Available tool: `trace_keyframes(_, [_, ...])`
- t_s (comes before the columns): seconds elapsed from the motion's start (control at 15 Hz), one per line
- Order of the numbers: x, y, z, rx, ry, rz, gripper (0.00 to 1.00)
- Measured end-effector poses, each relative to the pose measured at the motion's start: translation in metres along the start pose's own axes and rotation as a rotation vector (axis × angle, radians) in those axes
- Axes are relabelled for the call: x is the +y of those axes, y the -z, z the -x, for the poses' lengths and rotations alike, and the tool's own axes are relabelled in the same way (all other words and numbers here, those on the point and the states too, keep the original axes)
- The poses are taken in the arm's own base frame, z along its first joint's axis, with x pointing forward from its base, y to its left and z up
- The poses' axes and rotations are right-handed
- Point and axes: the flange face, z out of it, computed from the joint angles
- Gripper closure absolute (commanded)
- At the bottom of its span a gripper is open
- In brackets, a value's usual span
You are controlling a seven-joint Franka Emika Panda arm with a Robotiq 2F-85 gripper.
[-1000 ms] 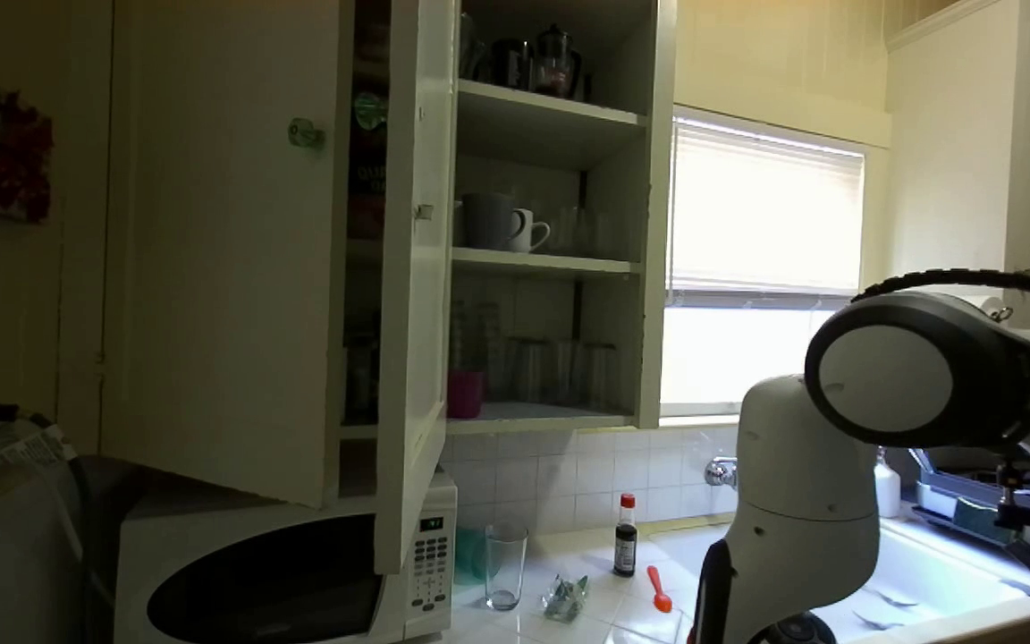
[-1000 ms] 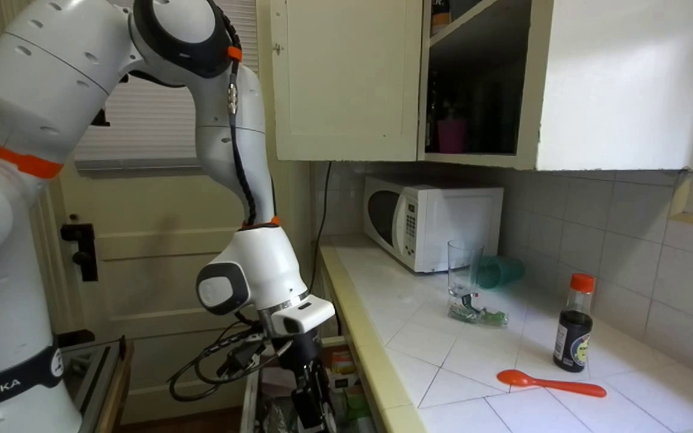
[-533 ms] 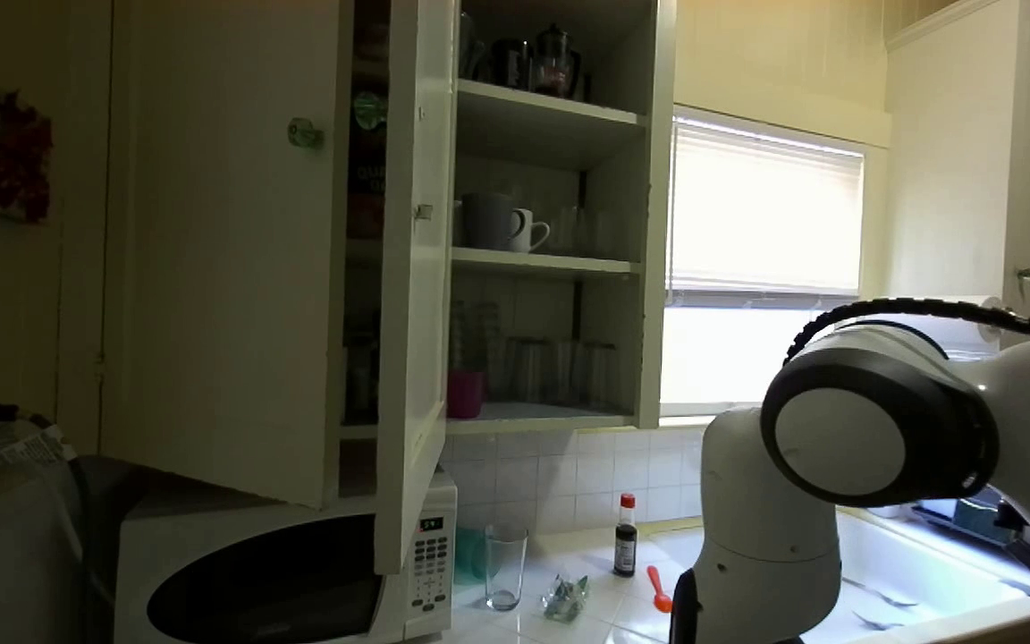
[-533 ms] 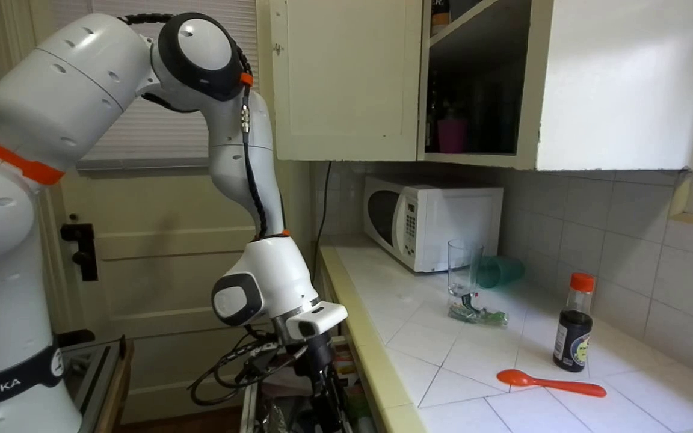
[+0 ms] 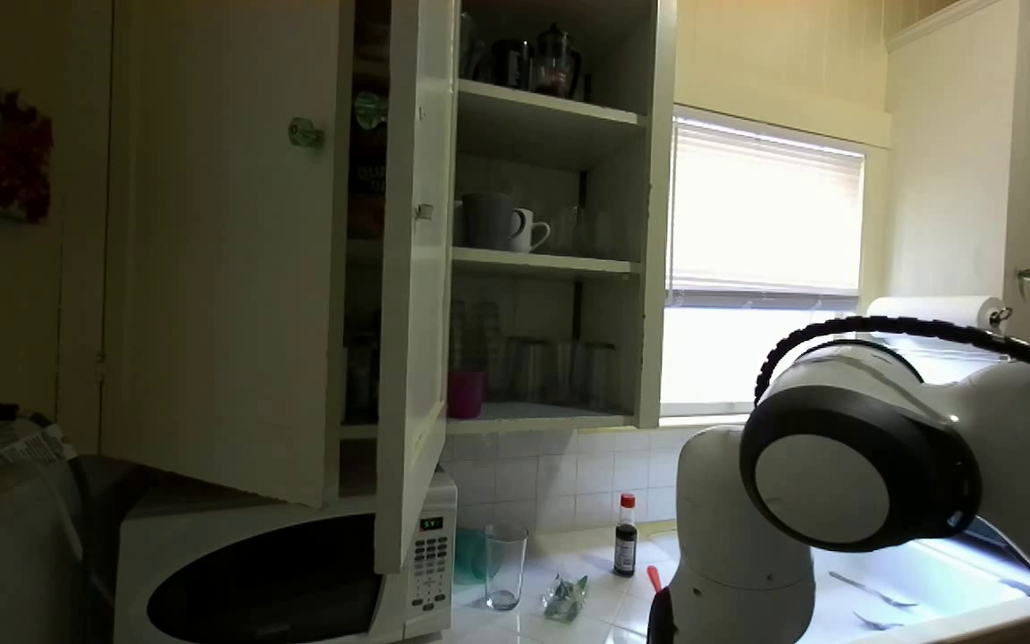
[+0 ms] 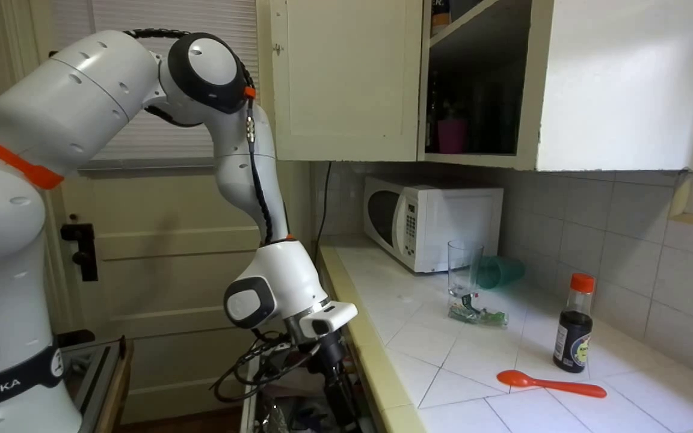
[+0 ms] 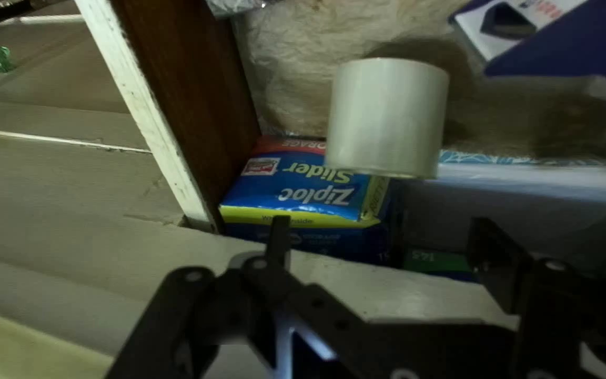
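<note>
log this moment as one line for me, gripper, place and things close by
Gripper: open, holding nothing | Place: at open drawer | Nearby: white roll, not held; blue box in drawer

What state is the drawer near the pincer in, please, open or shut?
The drawer is open: the wrist view looks into it, showing the Ziploc box inside.
</note>
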Motion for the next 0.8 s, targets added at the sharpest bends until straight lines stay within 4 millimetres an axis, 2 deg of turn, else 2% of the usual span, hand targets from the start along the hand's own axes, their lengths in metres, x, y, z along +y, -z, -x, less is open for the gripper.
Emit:
trace_keyframes(0.33, [-0.007, 0.001, -0.003, -0.012, 0.024, -0.025, 0.00])
trace_keyframes(0.47, [-0.017, 0.007, -0.003, -0.039, 0.074, -0.080, 0.00])
trace_keyframes(0.6, [-0.026, 0.024, -0.002, -0.054, 0.116, -0.149, 0.00])
trace_keyframes(0.8, [-0.029, 0.061, 0.005, -0.070, 0.183, -0.260, 0.00])
